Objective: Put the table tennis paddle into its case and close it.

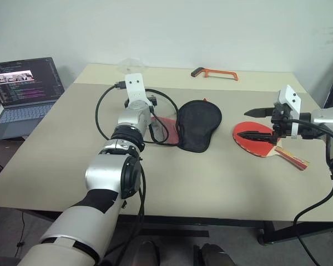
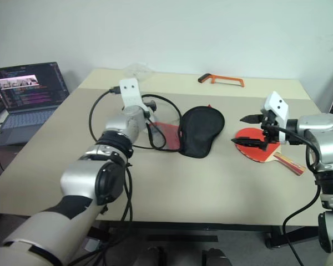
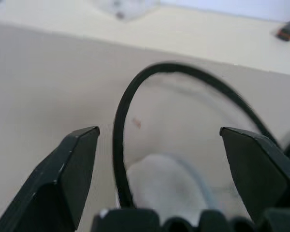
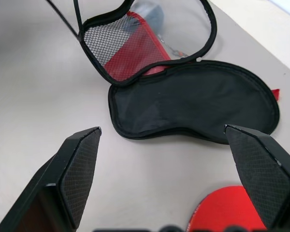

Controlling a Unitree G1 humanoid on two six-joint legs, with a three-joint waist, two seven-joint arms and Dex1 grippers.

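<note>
Rigid red-faced table tennis paddle with striped wooden handle lies flat, right of the soft black-and-red zip case lying open at centre. Stiff, light – grasp at handle. Right gripper above the blade, jaws wide, empty; left gripper likewise wide, empty.

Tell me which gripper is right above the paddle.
The right gripper, open over the table tennis paddle's red face; the left gripper is over the case's open flap.

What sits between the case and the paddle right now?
Nothing: bare table separates the case from the paddle in the left eye view.
</note>
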